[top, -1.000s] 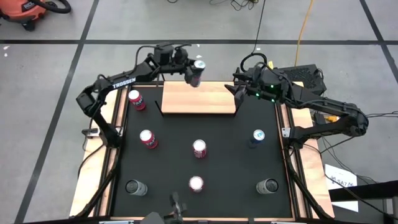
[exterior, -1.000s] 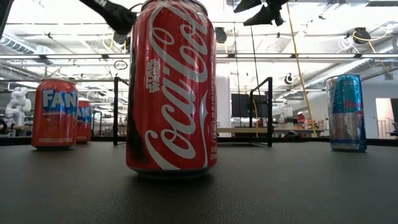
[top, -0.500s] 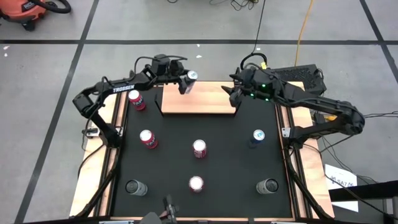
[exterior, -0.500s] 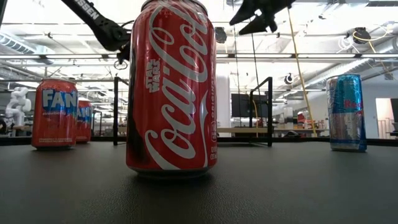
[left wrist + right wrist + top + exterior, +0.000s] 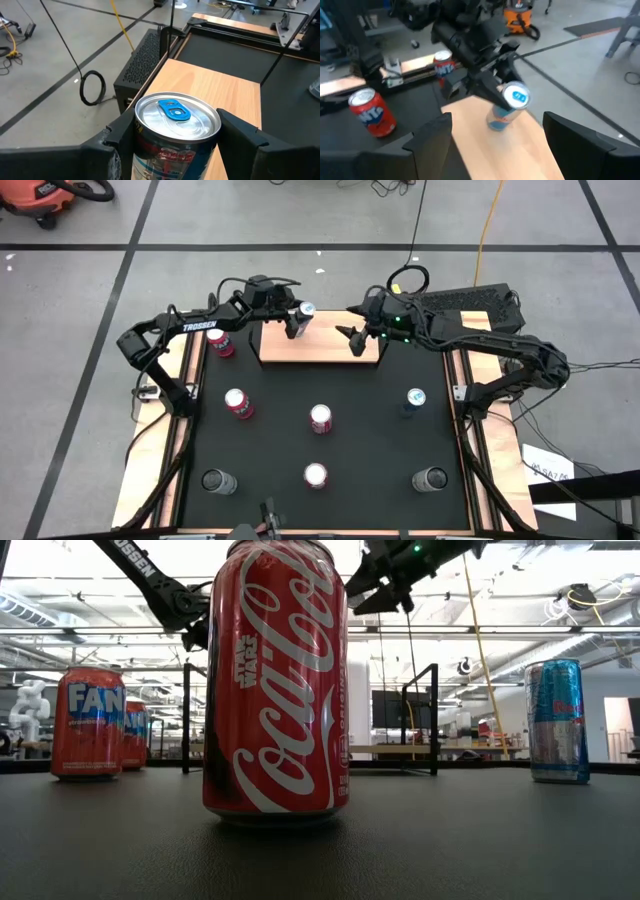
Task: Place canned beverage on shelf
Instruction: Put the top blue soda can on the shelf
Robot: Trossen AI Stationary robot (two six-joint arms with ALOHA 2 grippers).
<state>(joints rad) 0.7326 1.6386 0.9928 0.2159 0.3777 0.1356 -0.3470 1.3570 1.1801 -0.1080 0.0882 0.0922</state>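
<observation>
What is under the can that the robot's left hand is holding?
Under the can, held in the left gripper, is the light-wood shelf. The can's bottom is hidden, so I cannot tell if it touches the wood yet.

The high view looks straight down from well above onto the whole black table (image 5: 330,440), its arms and the grey floor around it, while the low view sits at tabletop height at the near edge, facing level across to the far edge, with a red cola can (image 5: 275,685) close before the lens. Each wrist view looks from close above the shelf (image 5: 220,90) at the far edge, and both share the blue-tabbed can (image 5: 512,102) there.
</observation>
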